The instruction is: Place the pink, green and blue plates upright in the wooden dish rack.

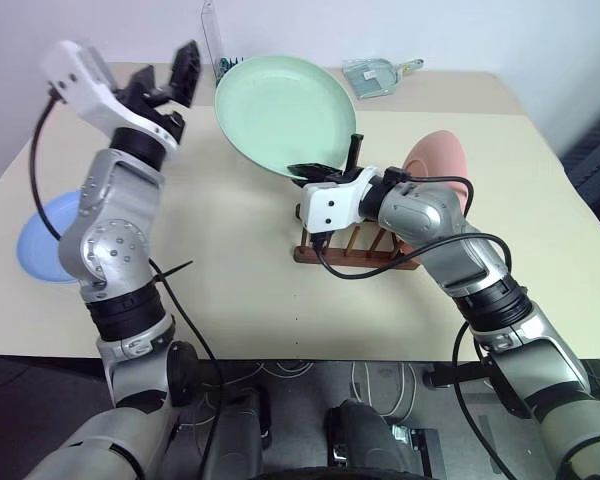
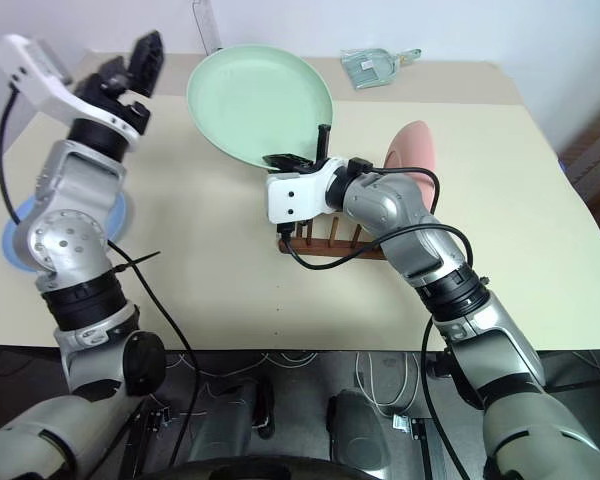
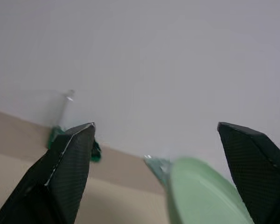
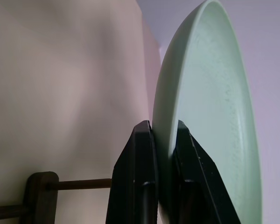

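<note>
1. While the right gripper [image 4: 164,140] pinches the green plate's [image 1: 285,115] rim above the wooden dish rack [image 1: 352,247] at mid-table, the left gripper [image 1: 170,85] gapes, empty.
2. Pink plate [image 1: 438,160] stands racked; blue plate [image 1: 48,240] lies near the left edge.
3. Next, I judge: lower green upright between pegs.

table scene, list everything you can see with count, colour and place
round matte green plate: 1, pale mint green, held up over the table by its lower rim, near the rack
round pink plate: 1, salmon pink, upright in the rack, behind the right forearm
round blue plate: 1, light blue, flat on the table's left edge, partly behind the left arm
dark wooden dish rack: 1, dark brown, mid-table
small dustpan: 1, pale teal, far edge of the table
clear upright item: 1, transparent, far edge
table: 1, cream
left gripper: 1, black fingers, open, raised left of the green plate
right gripper: 1, black fingers, shut on the green plate
</note>
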Controlling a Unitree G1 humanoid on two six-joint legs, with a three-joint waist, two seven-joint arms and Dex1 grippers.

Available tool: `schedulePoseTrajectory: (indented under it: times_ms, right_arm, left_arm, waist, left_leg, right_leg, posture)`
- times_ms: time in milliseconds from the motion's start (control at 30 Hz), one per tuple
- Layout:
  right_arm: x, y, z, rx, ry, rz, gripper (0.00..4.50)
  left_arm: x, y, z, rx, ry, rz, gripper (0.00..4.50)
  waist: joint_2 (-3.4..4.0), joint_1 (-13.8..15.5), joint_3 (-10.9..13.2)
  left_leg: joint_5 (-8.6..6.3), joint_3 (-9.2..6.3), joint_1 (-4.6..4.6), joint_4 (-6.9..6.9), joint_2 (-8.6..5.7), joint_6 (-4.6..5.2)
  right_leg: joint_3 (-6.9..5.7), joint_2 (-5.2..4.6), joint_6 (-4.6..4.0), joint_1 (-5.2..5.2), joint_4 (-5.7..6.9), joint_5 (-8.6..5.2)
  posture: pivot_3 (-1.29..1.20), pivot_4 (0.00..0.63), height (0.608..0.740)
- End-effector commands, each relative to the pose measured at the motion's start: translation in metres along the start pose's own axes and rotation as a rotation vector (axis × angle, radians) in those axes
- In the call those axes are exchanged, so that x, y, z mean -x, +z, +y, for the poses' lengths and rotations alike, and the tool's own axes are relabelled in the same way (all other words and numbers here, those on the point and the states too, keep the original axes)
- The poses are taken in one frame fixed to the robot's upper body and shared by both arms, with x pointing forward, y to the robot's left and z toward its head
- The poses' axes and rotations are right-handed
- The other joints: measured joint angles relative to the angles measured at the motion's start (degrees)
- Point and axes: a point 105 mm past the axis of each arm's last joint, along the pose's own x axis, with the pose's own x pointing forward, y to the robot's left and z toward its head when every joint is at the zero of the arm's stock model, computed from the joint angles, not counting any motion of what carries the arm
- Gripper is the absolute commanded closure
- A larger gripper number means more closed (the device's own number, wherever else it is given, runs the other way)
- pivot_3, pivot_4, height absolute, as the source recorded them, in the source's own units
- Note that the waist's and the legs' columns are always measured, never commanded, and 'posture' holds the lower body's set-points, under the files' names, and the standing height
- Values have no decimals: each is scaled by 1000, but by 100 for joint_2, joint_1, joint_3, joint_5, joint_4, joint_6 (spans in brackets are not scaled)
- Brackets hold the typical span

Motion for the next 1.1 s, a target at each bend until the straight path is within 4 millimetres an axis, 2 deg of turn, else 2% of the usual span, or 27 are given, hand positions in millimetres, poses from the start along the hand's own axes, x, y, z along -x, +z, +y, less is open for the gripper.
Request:
schedulePoseTrajectory:
  times_ms: [33, 133, 233, 367, 433, 533, 633, 800, 967, 1100]
  right_arm:
    - [11, 4, -36, -22, -139, -24, 4500]
    - [21, 13, -58, -87, -219, -78, 4500]
    - [33, 25, -75, -142, -269, -146, 4500]
    - [59, 42, -97, -315, -325, -253, 4500]
    - [73, 47, -107, -446, -361, -306, 4500]
    - [87, 52, -112, -585, -369, -360, 4500]
    - [101, 62, -104, -826, -304, -459, 4500]
    - [110, 60, -86, -1151, -264, -488, 4500]
    - [112, 60, -76, -1308, -275, -481, 4500]
    - [116, 42, -60, -1465, -356, -394, 4500]
  left_arm:
    - [2, 31, 18, -82, 15, -91, 62]
    - [7, 27, 27, -178, -36, -28, 62]
    - [16, 15, 34, -254, -95, 48, 62]
    - [36, -27, 36, -353, -211, 231, 62]
    - [47, -48, 31, -340, -272, 300, 62]
    - [56, -69, 31, -314, -302, 362, 62]
    - [76, -105, 30, -371, -393, 489, 62]
    - [104, -135, 19, -358, -573, 642, 62]
    - [123, -144, 12, -343, -698, 713, 62]
    - [137, -145, 1, -304, -793, 751, 62]
  waist:
    - [0, -3, 0]
    - [0, 7, 0]
    - [1, 10, 0]
    - [1, 16, 0]
    - [2, 17, 0]
    - [2, 14, 0]
    - [7, 5, -4]
    - [10, -12, -5]
    - [12, -11, -5]
    - [12, -7, -5]
  left_leg:
    - [0, 0, 0, -1, 0, 0]
    - [0, 0, 0, -1, -1, 0]
    - [0, 1, 0, -4, -2, -1]
    - [0, 1, 0, -6, -2, -1]
    - [-1, 1, 0, -5, -1, -1]
    - [-1, 0, 0, -7, 0, 0]
    - [-2, -1, 0, -11, 1, 1]
    - [-2, -1, 0, -17, 3, 2]
    - [-7, -1, -1, -18, 3, 10]
    - [-11, -1, -4, -19, 2, 16]
  right_leg:
    - [0, 0, 0, -1, 0, 0]
    - [-1, 0, 0, -1, 1, 0]
    - [-1, 0, 0, -2, 1, 0]
    - [0, -1, -1, -3, 2, 0]
    - [-1, -1, -1, -2, 2, 0]
    - [0, -2, -2, -3, 5, -1]
    - [1, -7, -3, -4, 6, -1]
    - [3, -10, -6, -8, 9, -1]
    - [4, -15, -10, -14, 11, -1]
    - [7, -19, -10, -14, 7, -1]
  posture:
    - [0, 150, 732]
    - [0, 150, 732]
    - [0, 150, 732]
    - [0, 150, 732]
    - [0, 150, 732]
    - [0, 150, 732]
    - [0, 150, 732]
    - [0, 150, 732]
    - [0, 150, 732]
    - [0, 150, 732]
